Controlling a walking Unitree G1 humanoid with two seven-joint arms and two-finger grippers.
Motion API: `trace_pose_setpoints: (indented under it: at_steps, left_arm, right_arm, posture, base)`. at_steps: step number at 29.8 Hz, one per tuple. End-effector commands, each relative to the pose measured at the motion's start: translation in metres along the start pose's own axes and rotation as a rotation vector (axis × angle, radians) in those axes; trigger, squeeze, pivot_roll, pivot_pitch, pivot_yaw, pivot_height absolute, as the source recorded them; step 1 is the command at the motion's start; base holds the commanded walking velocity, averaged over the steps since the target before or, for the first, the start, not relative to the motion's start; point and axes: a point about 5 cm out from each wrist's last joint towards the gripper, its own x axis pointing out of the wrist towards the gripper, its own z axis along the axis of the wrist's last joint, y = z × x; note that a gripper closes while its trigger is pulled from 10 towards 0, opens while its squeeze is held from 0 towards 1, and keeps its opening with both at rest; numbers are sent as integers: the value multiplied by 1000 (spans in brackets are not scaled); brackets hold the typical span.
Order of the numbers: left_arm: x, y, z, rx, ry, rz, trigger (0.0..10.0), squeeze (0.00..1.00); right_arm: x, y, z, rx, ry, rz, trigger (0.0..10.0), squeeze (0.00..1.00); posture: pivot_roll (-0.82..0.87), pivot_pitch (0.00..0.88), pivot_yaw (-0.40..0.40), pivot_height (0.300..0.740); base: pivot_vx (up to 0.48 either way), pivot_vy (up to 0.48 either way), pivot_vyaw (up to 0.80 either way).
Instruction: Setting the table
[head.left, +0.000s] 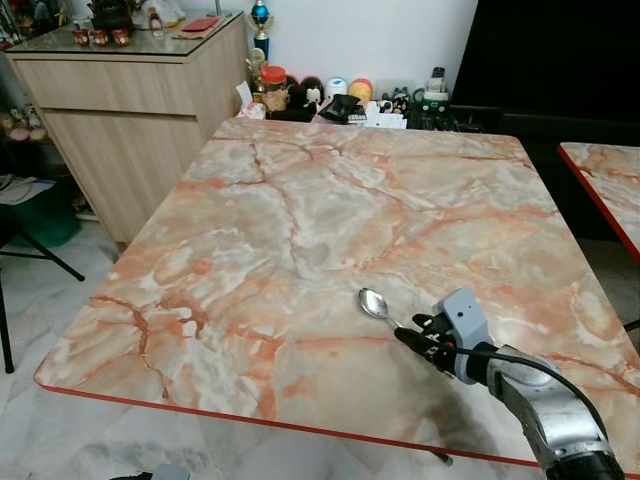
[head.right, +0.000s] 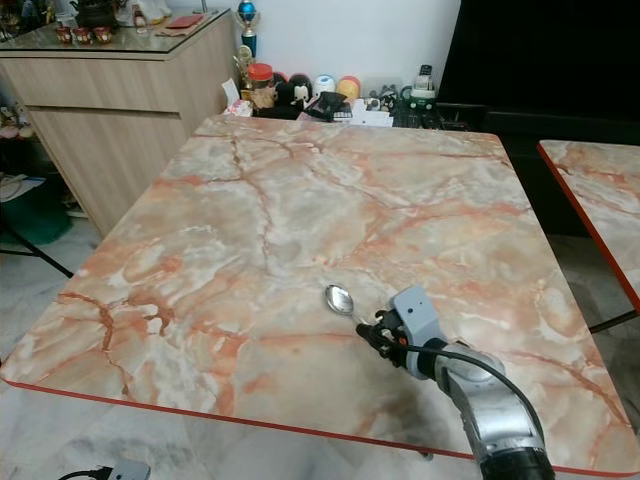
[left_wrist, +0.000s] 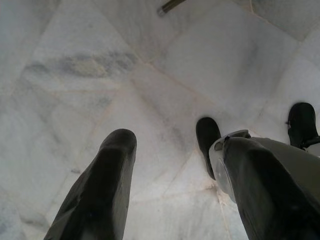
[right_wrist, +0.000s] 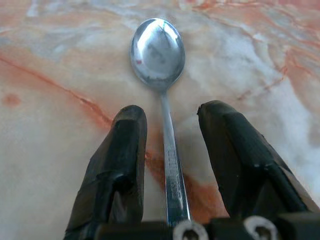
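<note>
Steel thing: one shiny spoon (right_wrist: 160, 75) lies flat on the marbled orange-and-cream desk (head.left: 300, 200), bowl up, toward the near right part of the top, a bit in from the red-trimmed front edge.

Right gripper (head.left: 420, 335): sits low over the desk right at the spoon's handle end. In the wrist view the handle runs straight down the gap between the two black fingers (right_wrist: 117, 165), and the jaws are spread with daylight on both sides of it, so nothing is pinched.

Left gripper (left_wrist: 170, 165): hangs idle off the desk, pointing at the pale marble floor (left_wrist: 100, 65), jaws spread too, with the robot's foot (left_wrist: 207, 137) in view past them.

What could go wrong: my guess is the spoon gets nudged. The handle is thin and lies flush on a slick top, so if the jaws drag sideways or lift crooked, a fingertip could catch it and spin or slide it. It also isn't far from the front edge, so a push that way could send it toward the floor.

How the spoon looks: small, polished, mirror-like oval bowl with reflections in it, slim flat handle with some stamped lettering I can't read. Looks clean.

Rest of the desk: bare marble pattern, with clutter beyond its far edge.
</note>
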Motion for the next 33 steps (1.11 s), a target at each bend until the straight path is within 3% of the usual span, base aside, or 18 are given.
trace_pose_setpoints:
  at_steps: [1,28,29,30,31,33]
  left_arm:
    - [-2,-1,-9,-2,35,-6,10000,0]
    - [-3,-4,-15,-7,48,-9,10000,0]
    - [-3,-5,-15,-8,48,-9,10000,0]
    - [-3,-5,-15,-8,49,-10,10000,0]
    - [-3,-5,-15,-7,50,-12,10000,0]
    - [-3,-6,-15,-5,51,-15,10000,0]
  right_arm:
    - [2,1,2,-8,-1,14,10000,0]
    - [11,1,-8,-23,28,75,10000,0]
    - [11,0,-11,-34,42,62,8196,0]
    - [12,0,-12,-33,48,54,745,0]
    - [12,-1,-14,-30,53,50,0,0]
    - [11,-1,-17,-23,62,41,0,0]
  posture:
    - [41,129,27,740]
    - [52,134,17,740]
    - [50,128,16,740]
    - [50,128,16,740]
    - [49,124,16,740]
    - [46,117,16,740]
  base:
    - [0,0,0]
    - [0,0,0]
    - [0,0,0]
    - [0,0,0]
    - [0,0,0]
    - [0,0,0]
